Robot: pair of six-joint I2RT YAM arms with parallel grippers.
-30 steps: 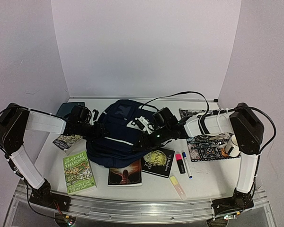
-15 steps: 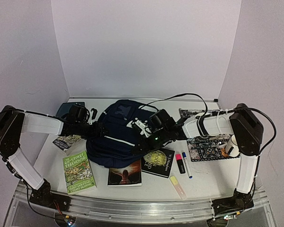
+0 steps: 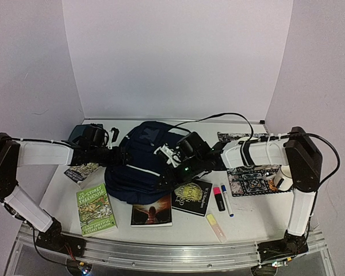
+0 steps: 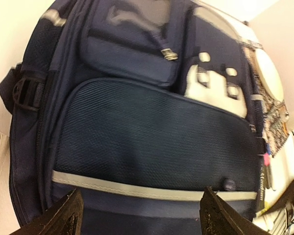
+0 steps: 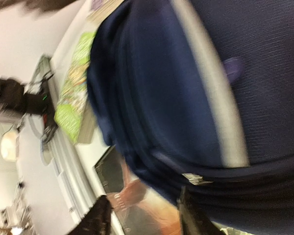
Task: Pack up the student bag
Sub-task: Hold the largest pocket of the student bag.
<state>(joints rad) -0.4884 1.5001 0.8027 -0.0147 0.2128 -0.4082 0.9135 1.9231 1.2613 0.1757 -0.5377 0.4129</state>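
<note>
Student bag (image 3: pixel 139 167): left claw (image 4: pixel 144 215) spread wide, empty, facing its front; right claw (image 5: pixel 143 218) parted, empty, at its edge.

My table, boxed in by pale walls.
I work on a white table (image 3: pixel 247 221) with a metal rail (image 3: pixel 172 253) along its near edge. A plain white back wall (image 3: pixel 178 57) stands behind it; the left wall (image 3: pixel 29 69) and right wall (image 3: pixel 322 69) look faintly lilac. The light is soft and even, throwing only faint shadows.

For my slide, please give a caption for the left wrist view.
Open left gripper facing the mesh front pocket of the navy student bag.
</note>
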